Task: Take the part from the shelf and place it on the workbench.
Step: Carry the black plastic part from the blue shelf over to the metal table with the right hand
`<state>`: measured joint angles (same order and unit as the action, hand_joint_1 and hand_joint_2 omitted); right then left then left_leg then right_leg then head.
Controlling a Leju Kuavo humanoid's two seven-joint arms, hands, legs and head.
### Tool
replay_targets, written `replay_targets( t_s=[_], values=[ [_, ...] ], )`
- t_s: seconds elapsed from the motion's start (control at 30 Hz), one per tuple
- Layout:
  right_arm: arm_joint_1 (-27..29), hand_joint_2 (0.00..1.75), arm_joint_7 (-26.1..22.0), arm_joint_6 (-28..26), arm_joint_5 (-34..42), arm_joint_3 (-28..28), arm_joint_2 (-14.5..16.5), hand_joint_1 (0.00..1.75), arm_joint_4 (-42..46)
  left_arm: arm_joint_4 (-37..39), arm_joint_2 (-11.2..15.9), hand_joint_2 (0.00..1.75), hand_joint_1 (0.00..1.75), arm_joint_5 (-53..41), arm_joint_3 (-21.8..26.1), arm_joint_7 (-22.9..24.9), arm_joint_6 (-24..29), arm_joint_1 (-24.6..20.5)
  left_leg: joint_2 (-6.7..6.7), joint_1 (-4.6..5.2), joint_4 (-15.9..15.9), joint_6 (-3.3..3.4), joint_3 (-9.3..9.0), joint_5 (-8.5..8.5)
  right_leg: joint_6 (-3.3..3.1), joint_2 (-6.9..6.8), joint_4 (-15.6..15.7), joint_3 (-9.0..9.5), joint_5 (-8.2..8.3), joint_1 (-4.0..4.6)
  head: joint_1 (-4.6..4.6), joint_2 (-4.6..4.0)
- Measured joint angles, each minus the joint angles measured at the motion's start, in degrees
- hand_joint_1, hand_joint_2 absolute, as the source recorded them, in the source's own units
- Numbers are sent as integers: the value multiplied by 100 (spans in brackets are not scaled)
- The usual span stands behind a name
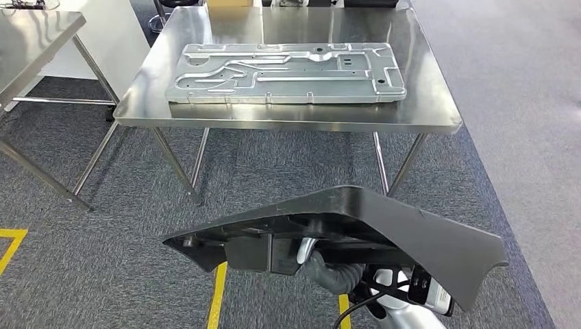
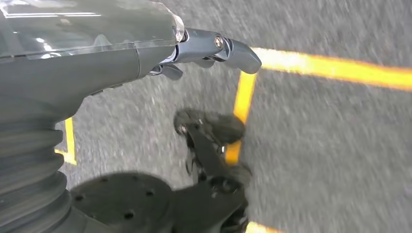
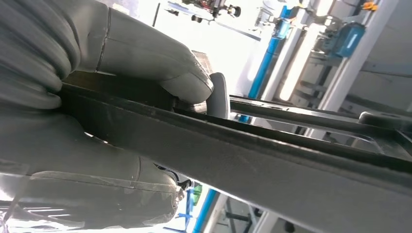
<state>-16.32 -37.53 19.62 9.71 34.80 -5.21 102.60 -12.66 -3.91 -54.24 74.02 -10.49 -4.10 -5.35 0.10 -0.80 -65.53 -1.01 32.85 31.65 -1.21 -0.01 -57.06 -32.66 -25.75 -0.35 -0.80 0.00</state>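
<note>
Steel workbench [image 1: 431, 103] ahead across grey carpet [image 1: 103, 233], with a large stamped metal panel [image 1: 288, 72] lying flat on top and taking up less than half of the surface. A second steel table [image 1: 34, 41] sits off to the left, well apart.

Black part [image 1: 411, 233] is low in the head view, short of the bench, carried above the floor and tilted (one end higher than the other). It's a wide, flat moulded piece with ribbed structure on the underside.

Right hand [image 3: 121, 111] grasps the part: the wrist view has the thumb over one face of the edge and the rest of the hand under it, with the edge clamped between.

Left hand [image 2: 204, 53] hangs over the carpet and yellow floor tape [image 2: 335, 68], holding nothing; it's open.
</note>
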Motion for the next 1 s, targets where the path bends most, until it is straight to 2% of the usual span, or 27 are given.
replay_targets(
  t_s=[0.07, 0.1, 0.13, 0.17, 0.2, 0.23, 0.27, 0.3, 0.33, 0.43, 0.5, 0.57, 0.6, 0.63, 0.67, 0.73, 0.77, 0.8, 0.83, 0.93, 0.97, 1.0],
  values=[
    [-5, 175, 0, 1, 2, -1, 1, 175, -4, 0, 1, 175, 0, -4, -1, 0, -5, 6, 0, -5, -691, -18, 448, 287, -26, 11, -1, 31, -46, 15, -1, 0],
    [-4, 175, 1, 1, 2, -1, 1, 175, -7, 0, 3, 175, 0, -4, -1, 0, -5, 16, 0, -5, -849, -25, 598, 313, -28, 22, -1, 54, -71, 23, -1, 0],
    [-3, 175, 1, 0, 2, -1, 1, 175, -10, 0, 5, 175, 0, -4, -1, 0, -5, 25, 0, -5, -791, -20, 642, 210, -25, 33, -2, 88, -99, 27, -1, 0],
    [-3, 175, 1, -1, 2, -1, 1, 175, -11, 0, 8, 175, 0, -4, -1, 0, -5, 29, 0, -5, -520, -10, 582, -14, -17, 43, -2, 136, -132, 31, -1, 0],
    [-3, 175, 1, 0, 2, -1, 1, 175, -13, 0, 11, 175, 0, -4, -1, 0, -4, 30, 0, -4, -102, 10, 443, -298, -4, 47, -2, 189, -170, 32, 0, 0],
    [-5, 175, 1, -1, 3, -1, 1, 175, -14, 0, 15, 175, 0, -4, -1, 0, -4, 29, 0, 7, 277, 30, 308, -484, 14, 48, -4, 239, -204, 36, 1, 0],
    [-7, 175, 1, -1, 4, -1, 1, 175, -16, 0, 18, 175, 0, -4, -1, 0, -3, 22, 0, 24, 552, 54, 207, -557, 42, 51, -3, 268, -236, 40, 1, 0],
    [-9, 175, 1, -1, 5, -1, 1, 175, -17, 0, 20, 175, 0, -5, -1, 0, -3, 19, -1, 41, 698, 86, 152, -577, 75, 53, -1, 286, -260, 44, 1, 0],
    [-11, 175, 1, -1, 6, -1, 0, 175, -19, 0, 21, 175, 0, -5, -1, 0, -3, 20, -2, 54, 722, 121, 146, -537, 116, 56, -24, 292, -260, 50, 1, 0],
    [-30, 175, 1, 0, 37, -4, -2, 175, -20, 1, 20, 175, 0, -5, -1, 3, -3, 28, -9, 24, 779, 233, 29, -608, 226, 47, -212, 279, -311, 46, 2, 0],
    [-58, 175, 1, 1, 67, -8, -2, 175, -20, 1, 20, 175, 0, -5, -1, 7, -3, 14, -7, 16, 802, 275, -44, -588, 277, 35, -695, 24, -547, 21, 2, 0],
    [-54, 175, 0, 2, 79, -9, -4, 175, -21, 1, 23, 175, 0, -5, -1, 10, -2, 9, -10, 18, 801, 293, -71, -543, 307, 33, -1395, -442, -841, -2, 2, 0],
    [-36, 175, -1, 1, 79, -9, -7, 175, -21, 0, 25, 175, 0, -5, -1, 11, 0, 14, -12, 19, 799, 291, -93, -513, 319, 32, -1604, -625, -882, -12, 2, 0],
    [-20, 175, -1, -2, 74, -9, -10, 175, -22, 1, 26, 175, 0, -4, 0, 13, 1, 20, -16, 19, 798, 285, -126, -481, 326, 31, -1627, -718, -807, -21, 2, 0],
    [-6, 175, -2, -5, 64, -9, -15, 175, -21, 1, 27, 175, 0, -3, 1, 15, 2, 26, -20, 19, 798, 275, -175, -443, 327, 30, -1427, -696, -606, -30, 2, 0],
    [16, 175, -2, -9, 41, -10, -22, 175, -15, 2, 27, 175, 0, 1, 1, 17, 2, 30, -25, 19, 801, 241, -287, -358, 300, 17, -679, -453, -95, -33, 1, 0],
    [25, 175, -2, -5, 31, -11, -24, 175, -10, 2, 27, 175, 0, 2, 1, 17, 2, 26, -27, 19, 806, 213, -324, -322, 272, 5, -357, -348, 32, -14, 2, 0],
    [36, 175, -2, 3, 24, -14, -25, 175, -2, 2, 28, 175, 0, 2, 1, 17, 2, 22, -26, 19, 820, 179, -343, -291, 234, -3, -167, -288, 87, 8, 3, 0],
    [49, 175, -2, 13, 15, -19, -25, 175, 4, 2, 28, 175, 0, 3, 1, 17, 2, 21, -24, 21, 810, 140, -355, -280, 192, -6, -101, -272, 62, 26, 3, 0],
    [68, 175, -4, 46, -9, -31, -21, 175, 19, 2, 36, 175, 0, 4, 1, 16, 4, 15, -16, 15, 677, 38, -391, -229, 70, 12, -38, -152, 42, 20, 3, 0],
    [67, 175, -4, 55, -14, -32, -15, 175, 24, 2, 39, 175, 0, 3, 1, 16, 3, 8, -16, 10, 513, 21, -327, -157, 34, 12, -26, -89, 17, 12, 3, 0],
    [65, 175, -4, 61, -17, -33, -7, 175, 29, 2, 41, 175, 0, 2, 0, 15, 3, 2, -15, 4, 233, 7, -177, -39, 6, 10, -15, -33, -9, 4, 3, 0]
  ],
)
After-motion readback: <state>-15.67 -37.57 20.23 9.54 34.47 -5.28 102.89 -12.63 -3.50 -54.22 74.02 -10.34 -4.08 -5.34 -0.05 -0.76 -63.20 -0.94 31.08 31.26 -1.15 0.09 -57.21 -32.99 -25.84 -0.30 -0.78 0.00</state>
